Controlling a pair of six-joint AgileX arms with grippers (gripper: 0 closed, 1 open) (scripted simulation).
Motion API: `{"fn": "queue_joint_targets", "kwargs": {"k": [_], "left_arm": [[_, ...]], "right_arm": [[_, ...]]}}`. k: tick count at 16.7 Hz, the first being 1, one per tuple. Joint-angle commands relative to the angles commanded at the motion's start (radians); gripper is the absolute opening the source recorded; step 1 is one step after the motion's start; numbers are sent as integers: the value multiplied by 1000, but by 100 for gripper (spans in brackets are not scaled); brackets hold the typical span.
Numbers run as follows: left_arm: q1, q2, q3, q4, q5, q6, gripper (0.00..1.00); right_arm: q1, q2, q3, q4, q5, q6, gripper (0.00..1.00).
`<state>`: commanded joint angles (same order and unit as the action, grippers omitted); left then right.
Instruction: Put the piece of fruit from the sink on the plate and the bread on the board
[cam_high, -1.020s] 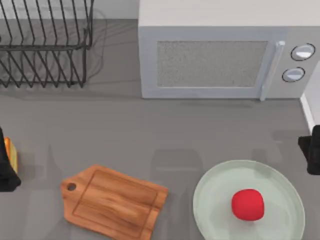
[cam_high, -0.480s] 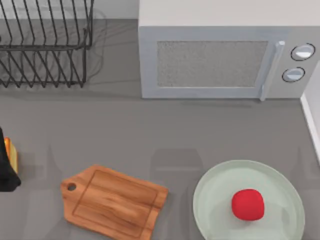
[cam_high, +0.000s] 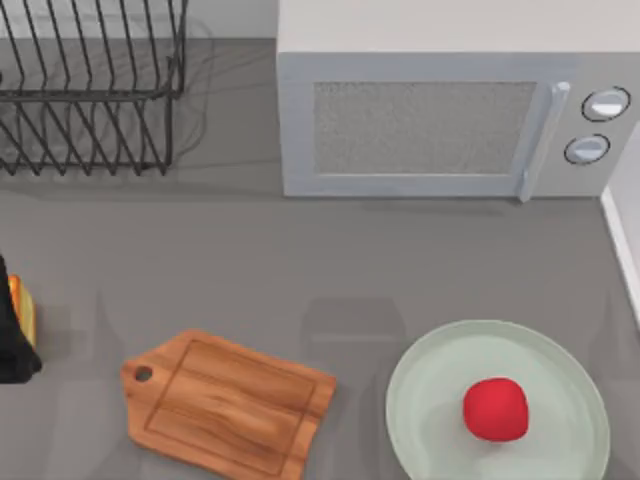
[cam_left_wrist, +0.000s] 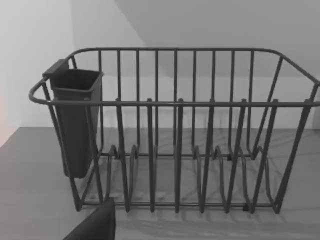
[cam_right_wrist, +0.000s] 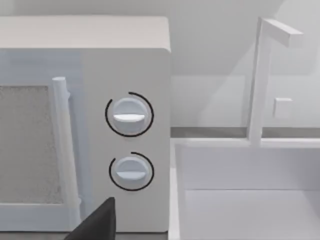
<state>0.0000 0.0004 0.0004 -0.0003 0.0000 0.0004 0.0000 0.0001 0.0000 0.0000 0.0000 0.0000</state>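
1 fruit (cam_high: 496, 409) on plate (cam_high: 430, 400) | board (cam_high: 225, 405) bare | bread (cam_high: 22, 308) @ left edge

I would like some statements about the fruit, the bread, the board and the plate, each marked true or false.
1. The red fruit lies on the pale green plate. True.
2. The bread rests on the wooden board. False: it is at the table's left edge, beside the left gripper, apart from the board.
3. The board's handle points toward the plate. False: it points to the left.
4. The microwave door is closed. True.
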Motion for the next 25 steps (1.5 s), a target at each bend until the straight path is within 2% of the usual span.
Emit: {"fn": "queue_joint_targets", "kwargs": {"k": [3,6,18,22,25], "left_arm": [[6,63,59,-46,-2,63,100],[17,223,189,-149,-2,213,100],[72,1382,900,-784,1,1093,100],[86,1633,1090,-932,1,1311,100],[93,1743,1181,-990,1,1410,100]], "right_arm": [[0,0,0,0,0,0,100],[0,0,0,0,0,0,100],[0,0,0,0,0,0,100],[0,0,0,0,0,0,100],[0,0,0,0,0,0,100]]}}
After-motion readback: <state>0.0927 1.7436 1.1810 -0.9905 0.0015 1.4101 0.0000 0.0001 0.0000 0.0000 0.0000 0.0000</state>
